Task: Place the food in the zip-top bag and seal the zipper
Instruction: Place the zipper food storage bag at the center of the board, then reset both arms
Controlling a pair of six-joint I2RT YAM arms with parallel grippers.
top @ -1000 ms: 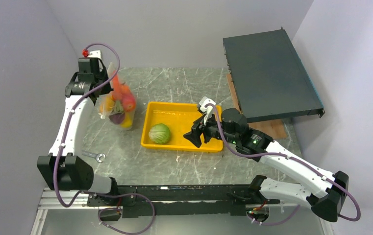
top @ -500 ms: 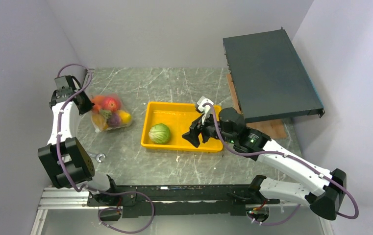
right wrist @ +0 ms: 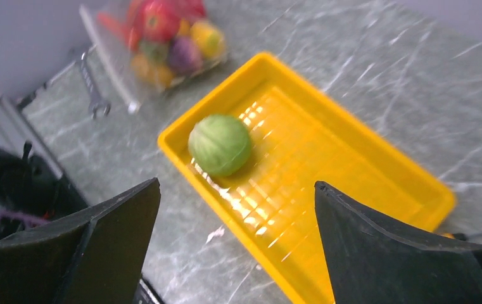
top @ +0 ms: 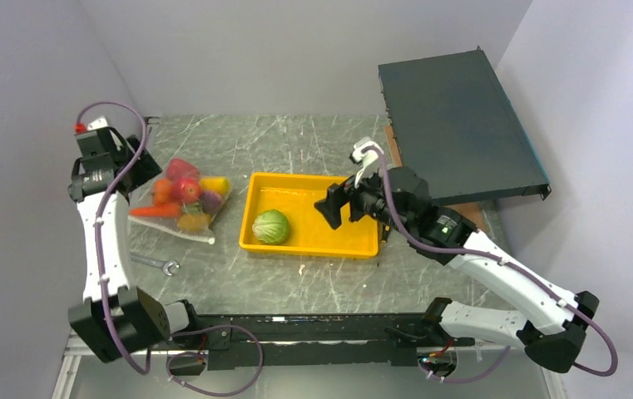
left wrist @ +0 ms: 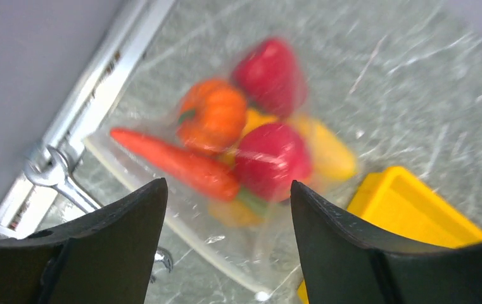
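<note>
Bag [top: 181, 202] lies on the tabletop [top: 313, 141], cabbage [top: 271, 226] sits in the tray [top: 296, 195]. Left hand [left wrist: 227, 185] and right hand [right wrist: 237, 183] both spread wide, empty.

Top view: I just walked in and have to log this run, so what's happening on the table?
Two robot arms are bagging toy produce. The zip-top bag lies flat on the table at the left with most of the food inside. The left end effector is open above it, holding nothing. One green cabbage sits in the yellow tray, with the right end effector open over it. Whether the zipper is sealed cannot be told.
</note>
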